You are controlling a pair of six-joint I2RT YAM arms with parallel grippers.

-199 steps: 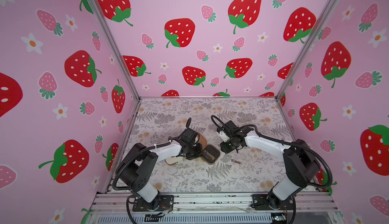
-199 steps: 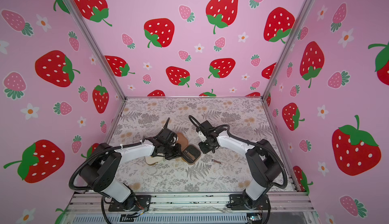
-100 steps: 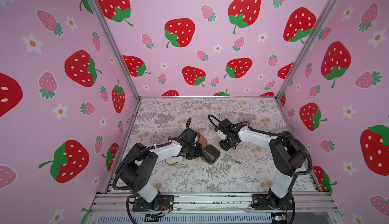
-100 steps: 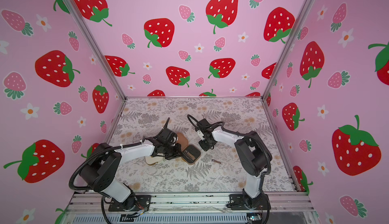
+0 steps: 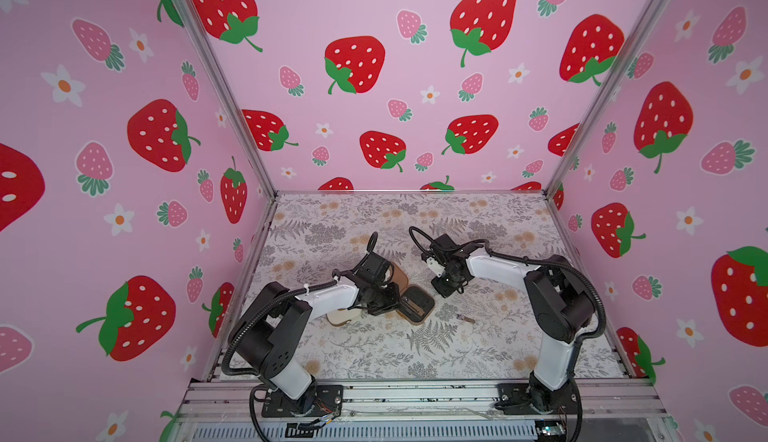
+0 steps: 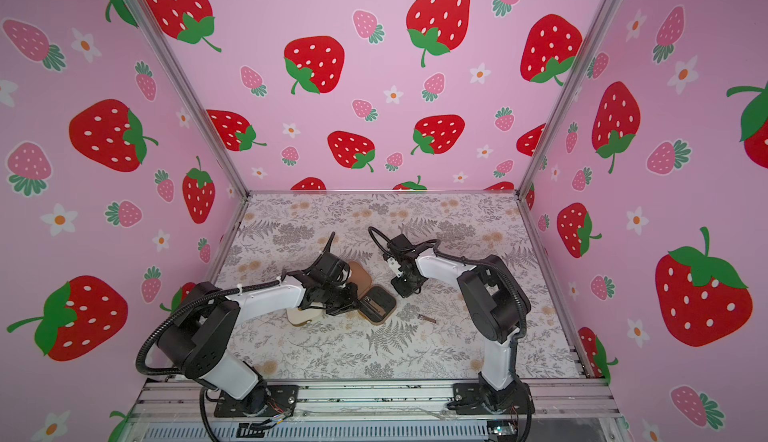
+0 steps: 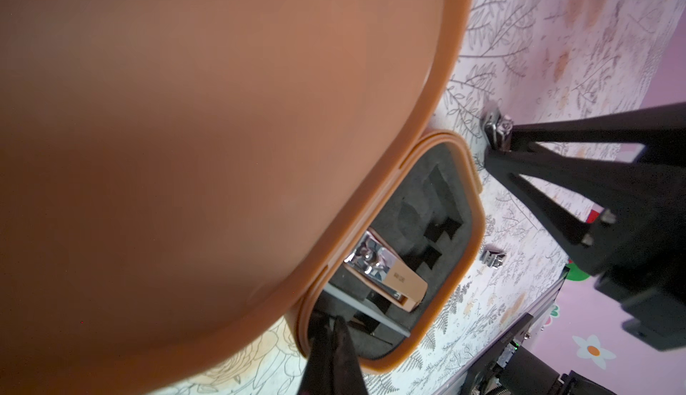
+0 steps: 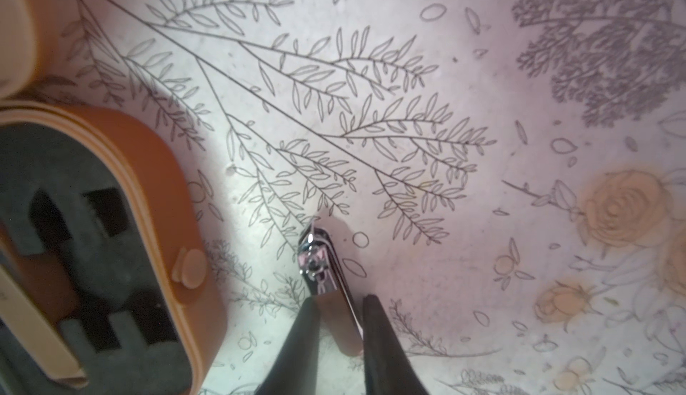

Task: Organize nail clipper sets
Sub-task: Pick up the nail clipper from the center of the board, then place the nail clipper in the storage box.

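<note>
A brown nail clipper set case [image 5: 417,306] lies open mid-table, its lid [image 5: 398,271] raised behind it. The black slotted inside holds one clipper [image 7: 386,274] with a rose-gold lever. My left gripper [image 7: 332,320] is shut, its tips just inside the case's near rim [image 7: 438,300]. To the right of the case, my right gripper [image 8: 341,299] is closing on a small metal clipper [image 8: 319,263] low over the table, one finger on each side. In both top views a second loose clipper [image 5: 465,318] [image 6: 427,318] lies nearer the front. A cream case [image 5: 340,318] sits partly under my left arm.
The floral table [image 5: 374,348] is walled on three sides by pink strawberry panels. A metal rail [image 5: 415,394] carrying both arm bases runs along the front edge. Both wrists hang close together over the middle, with the open case between them.
My right gripper's jaws have narrowed onto the small clipper and the right arm has folded in, elbow drawn nearer the middle. The left arm and case have not moved.
</note>
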